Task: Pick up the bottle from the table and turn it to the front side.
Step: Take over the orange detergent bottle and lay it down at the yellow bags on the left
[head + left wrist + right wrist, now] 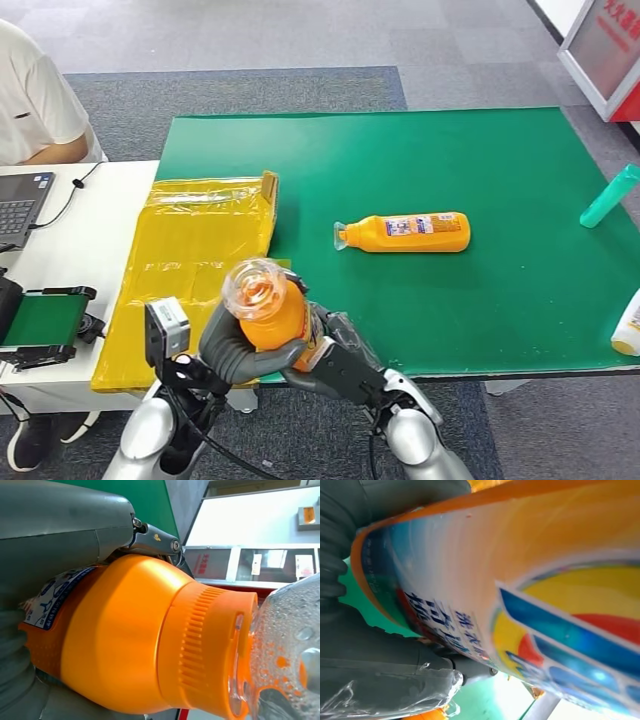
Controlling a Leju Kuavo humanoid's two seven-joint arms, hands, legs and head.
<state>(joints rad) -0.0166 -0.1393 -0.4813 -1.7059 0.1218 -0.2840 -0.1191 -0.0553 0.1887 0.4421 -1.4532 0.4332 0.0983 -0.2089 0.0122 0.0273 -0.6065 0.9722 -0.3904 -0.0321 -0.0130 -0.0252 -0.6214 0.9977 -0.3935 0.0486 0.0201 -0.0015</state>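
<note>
Both hands grip one orange bottle (273,318) raised over the near edge of the green table mat (453,160), clear cap toward the camera: left hand (230,350) from 7 o'clock, right hand (340,350) from 4 o'clock. A second orange bottle (407,232) lies flat toward 2 o'clock; a yellow bag (189,240) sits at 11 o'clock.

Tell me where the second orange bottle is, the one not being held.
In the head view, the bottle lies on its side mid-way across the green mat, cap pointing toward the yellow bag, beyond the right hand.
</note>
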